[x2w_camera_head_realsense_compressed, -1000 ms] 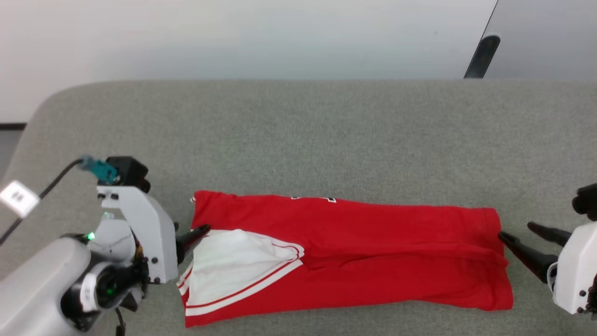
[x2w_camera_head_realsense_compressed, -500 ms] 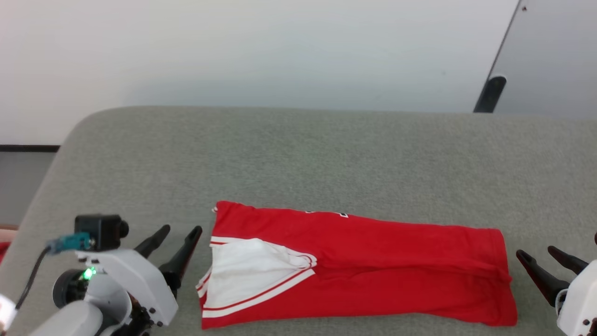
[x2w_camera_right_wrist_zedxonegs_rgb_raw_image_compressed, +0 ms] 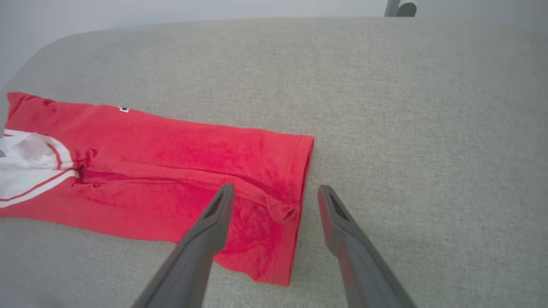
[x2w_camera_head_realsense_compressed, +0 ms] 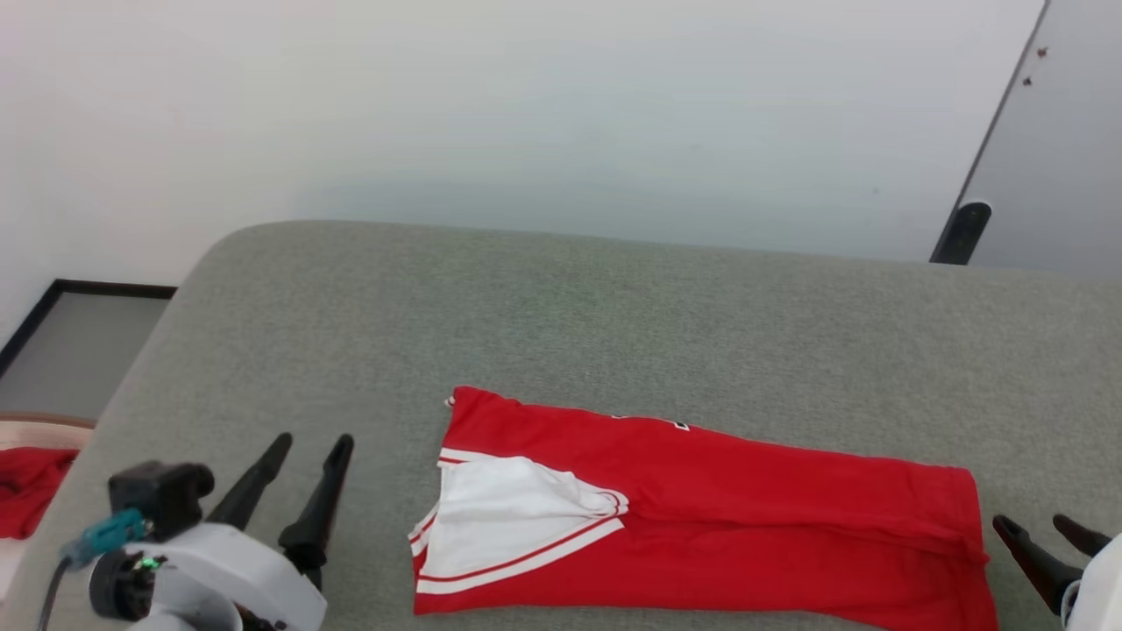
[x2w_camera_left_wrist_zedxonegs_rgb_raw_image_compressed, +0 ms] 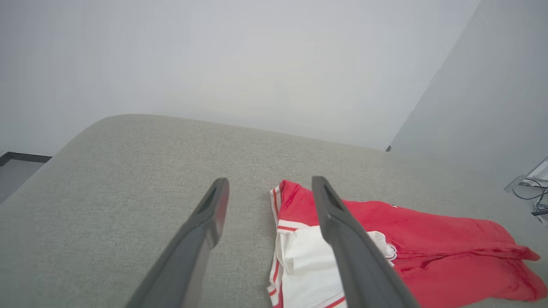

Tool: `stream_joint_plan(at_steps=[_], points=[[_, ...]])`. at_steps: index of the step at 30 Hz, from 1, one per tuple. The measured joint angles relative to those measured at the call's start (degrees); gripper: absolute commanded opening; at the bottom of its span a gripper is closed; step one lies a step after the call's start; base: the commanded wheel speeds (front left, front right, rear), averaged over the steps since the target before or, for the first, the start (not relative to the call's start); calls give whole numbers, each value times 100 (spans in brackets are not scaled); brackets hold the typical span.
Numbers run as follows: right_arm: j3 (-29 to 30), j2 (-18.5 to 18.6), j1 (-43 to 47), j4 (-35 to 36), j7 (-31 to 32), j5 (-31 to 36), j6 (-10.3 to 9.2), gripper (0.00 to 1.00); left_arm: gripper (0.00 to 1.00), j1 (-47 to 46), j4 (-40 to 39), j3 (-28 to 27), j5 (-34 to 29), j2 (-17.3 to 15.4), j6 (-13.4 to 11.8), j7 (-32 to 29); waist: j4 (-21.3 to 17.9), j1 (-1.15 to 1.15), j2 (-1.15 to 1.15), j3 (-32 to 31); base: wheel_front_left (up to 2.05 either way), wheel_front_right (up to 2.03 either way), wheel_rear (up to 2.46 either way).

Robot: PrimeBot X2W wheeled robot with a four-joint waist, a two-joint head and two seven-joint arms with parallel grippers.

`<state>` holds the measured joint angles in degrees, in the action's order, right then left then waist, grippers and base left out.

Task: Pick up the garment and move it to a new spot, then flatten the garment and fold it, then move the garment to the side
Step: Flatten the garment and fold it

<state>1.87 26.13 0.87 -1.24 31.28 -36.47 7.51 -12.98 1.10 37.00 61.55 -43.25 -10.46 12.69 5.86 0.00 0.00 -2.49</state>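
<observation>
The garment (x2w_camera_head_realsense_compressed: 754,508), red with a white sleeve trimmed in red stripes, lies folded into a long band on the grey table (x2w_camera_head_realsense_compressed: 614,307). The left claw (x2w_camera_head_realsense_compressed: 313,440) near its sleeve end and the right claw (x2w_camera_head_realsense_compressed: 1031,521) just beside its hem end both gape wide, holding nothing.

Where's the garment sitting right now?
Head view: the garment lies folded on the grey cushion, lower centre, between the left gripper and the right gripper.
</observation>
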Motion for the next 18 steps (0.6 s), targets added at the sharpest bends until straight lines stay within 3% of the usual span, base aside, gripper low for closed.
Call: stream_joint_plan(at_steps=[9, 18], points=[[350, -74, -18, -525, 757, 187, 0, 100, 100, 538, 182, -770, -606, 431, 198, 222, 248, 0, 0, -91, 0, 0, 0], [610, -53, -327, -1216, 1270, 334, 0, 100, 100, 1138, 293, -1880, -1543, 1261, 650, 229, 606, 0, 0, -116, 0, 0, 0]])
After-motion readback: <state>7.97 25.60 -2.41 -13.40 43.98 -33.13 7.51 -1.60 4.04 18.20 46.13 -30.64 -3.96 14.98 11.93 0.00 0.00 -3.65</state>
